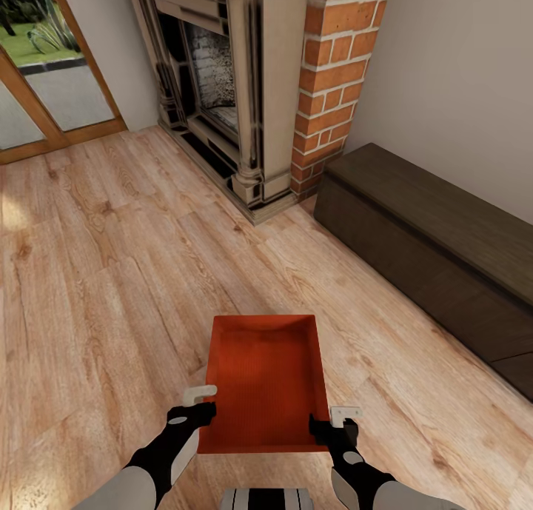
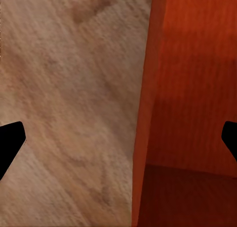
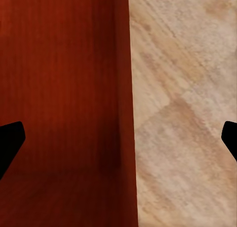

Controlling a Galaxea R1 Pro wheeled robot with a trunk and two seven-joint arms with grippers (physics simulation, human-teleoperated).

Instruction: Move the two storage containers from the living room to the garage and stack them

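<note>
You will find no readable text, label, brand, number or sign on anything here; every surface you see is plain and unmarked.

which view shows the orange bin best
The head view: the whole storage container shows on the wood floor, a gripper at each near corner. Each wrist view catches just one wall and part of its ribbed inside.

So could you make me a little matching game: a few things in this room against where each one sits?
Things:
1. storage container
2. fireplace
3. dark bench
4. glass doors

Places:
A. along the right-hand wall
B. far left corner
C. between the two end effectors
D. beside the brick column

Pairs: 1-C, 2-D, 3-A, 4-B
</note>
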